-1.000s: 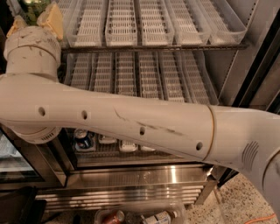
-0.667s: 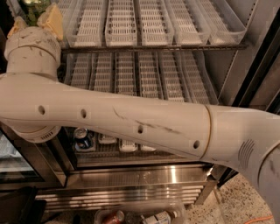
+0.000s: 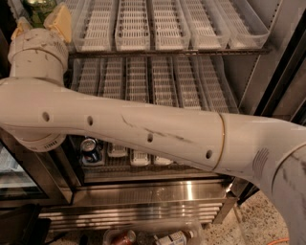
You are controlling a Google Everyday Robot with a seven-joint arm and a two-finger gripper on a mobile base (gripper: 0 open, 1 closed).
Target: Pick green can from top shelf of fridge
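Note:
The green can [image 3: 39,6] stands at the far left of the top shelf [image 3: 167,51], cut off by the upper edge of the camera view. My gripper [image 3: 40,18] is at the top left, its two tan fingers [image 3: 58,20] open on either side of the can. The white wrist [image 3: 36,52] sits just below it. My long white arm [image 3: 143,134] crosses the whole view in front of the fridge [image 3: 143,196]. Clear slotted lane trays [image 3: 131,24] line the top shelf to the right of the can.
A second shelf of slotted trays [image 3: 162,81] lies below. A dark blue can [image 3: 88,146] and white trays sit on the lowest shelf. The black door frame [image 3: 282,81] stands at the right. Bottles in a clear bin [image 3: 162,238] lie on the floor.

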